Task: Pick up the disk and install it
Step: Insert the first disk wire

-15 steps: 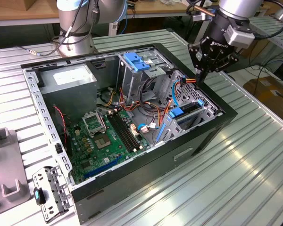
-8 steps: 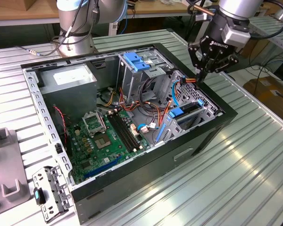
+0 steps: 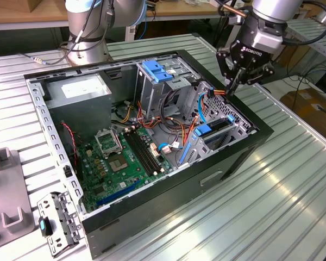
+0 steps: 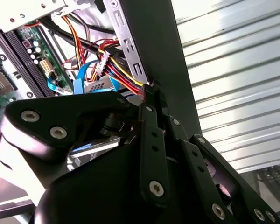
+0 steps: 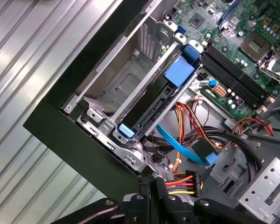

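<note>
The disk [image 5: 154, 105] is seen seated edge-on in the drive bay [image 5: 116, 88] at the case's right in the exterior view. The pincer [image 3: 234, 87], fingers closed on a power connector [image 5: 179, 183], is held above it, probably for cabling.

cables [image 3: 206, 106] crowding tool [image 3: 234, 87], case wall [image 3: 261, 128] beside

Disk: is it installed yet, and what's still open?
The blue-framed metal disk already sits in the silver drive bay. The black gripper, jaws shut, is at the coloured-wire connector beside it. Whether the disk is fully seated or cabled cannot be told.
</note>
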### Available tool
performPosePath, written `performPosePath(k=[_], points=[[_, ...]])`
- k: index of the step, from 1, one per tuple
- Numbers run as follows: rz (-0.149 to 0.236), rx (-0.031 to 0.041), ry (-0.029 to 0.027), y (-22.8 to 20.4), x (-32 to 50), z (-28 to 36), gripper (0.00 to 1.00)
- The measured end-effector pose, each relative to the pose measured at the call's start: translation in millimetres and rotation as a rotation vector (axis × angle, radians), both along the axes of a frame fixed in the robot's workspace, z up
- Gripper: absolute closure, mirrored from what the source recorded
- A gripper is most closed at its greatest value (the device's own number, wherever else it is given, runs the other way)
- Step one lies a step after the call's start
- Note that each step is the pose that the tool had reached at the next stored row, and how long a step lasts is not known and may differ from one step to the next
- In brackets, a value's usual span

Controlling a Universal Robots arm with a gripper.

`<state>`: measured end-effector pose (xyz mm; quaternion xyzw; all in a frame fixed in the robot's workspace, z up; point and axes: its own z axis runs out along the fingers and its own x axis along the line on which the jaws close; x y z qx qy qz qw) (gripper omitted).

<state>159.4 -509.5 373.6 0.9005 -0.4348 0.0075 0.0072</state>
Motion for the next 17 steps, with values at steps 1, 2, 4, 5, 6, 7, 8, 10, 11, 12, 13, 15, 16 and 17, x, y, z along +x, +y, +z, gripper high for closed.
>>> performPosePath(k=[1, 2, 4, 5, 6, 7, 8, 10, 11, 12, 13, 15, 16, 17], points=[[-0.014, 0.0, 0.0, 0.0, 0.0, 0.0, 0.84], [-0.026, 0.0, 0.0, 0.0, 0.0, 0.0, 0.84], [-0.05, 0.0, 0.0, 0.0, 0.0, 0.0, 0.84], [-0.06, -0.0001, 0.0, 0.0, 0.0, 0.0, 0.84], [-0.067, 0.0001, 0.0, 0.0, -0.2, 0.0, 0.84], [-0.069, 0.0001, 0.0, 0.1, -0.9, -0.1, 0.84], [-0.071, -0.0001, 0.0, 0.1, -2.1, 0.0, 0.84], [-0.076, 0.0, 0.0, 0.0, -4.3, 0.0, 0.84], [-0.084, 0.0, 0.0, 0.0, -4.3, 0.0, 0.84], [-0.105, -0.0001, 0.0, 0.0, -4.3, 0.0, 0.84], [-0.118, 0.0, 0.0, 0.0, -4.3, 0.0, 0.84], [-0.145, -0.0001, 0.0, 0.0, -4.3, 0.0, 0.84], [-0.159, -0.0001, 0.0, 0.0, -4.3, 0.0, 0.84], [-0.177, -0.0001, 0.0, 0.0, -4.3, 0.0, 0.84]])
